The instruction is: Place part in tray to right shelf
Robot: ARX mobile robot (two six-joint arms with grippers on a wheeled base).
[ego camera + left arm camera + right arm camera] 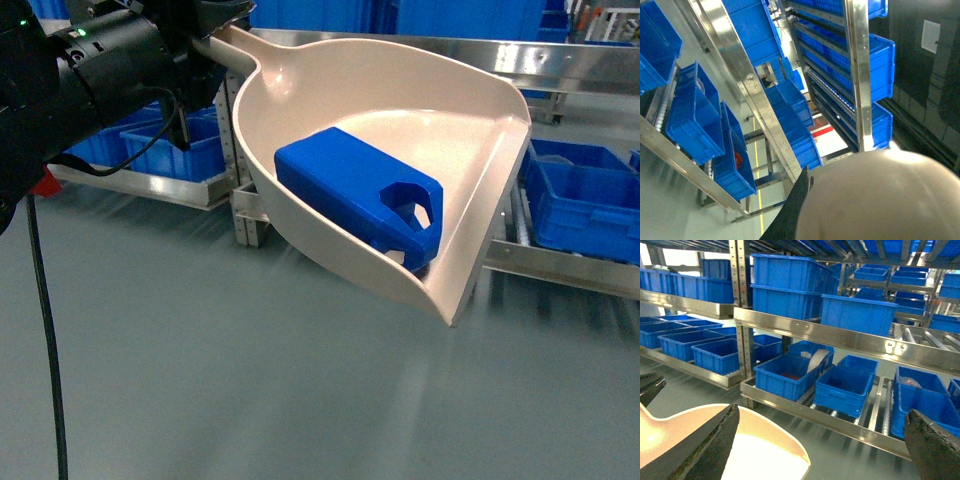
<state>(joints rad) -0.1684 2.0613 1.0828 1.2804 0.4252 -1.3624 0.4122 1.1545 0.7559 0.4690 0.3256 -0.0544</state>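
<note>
**Blue part riding in the beige tray, shelf just behind**

Nearest thing in the head view is the tray (460, 170), tilted and up off the floor, with the blue part (355, 195) lying flat inside, handle hole toward the open front edge. The left gripper (205, 40) has the tray's handle, fingers clamped round it. In the right wrist view the right gripper (822, 445) has its fingers (705, 445) spread wide, nothing between them. Farther back sits the right shelf (560, 265) carrying blue crates (580, 205).
</note>
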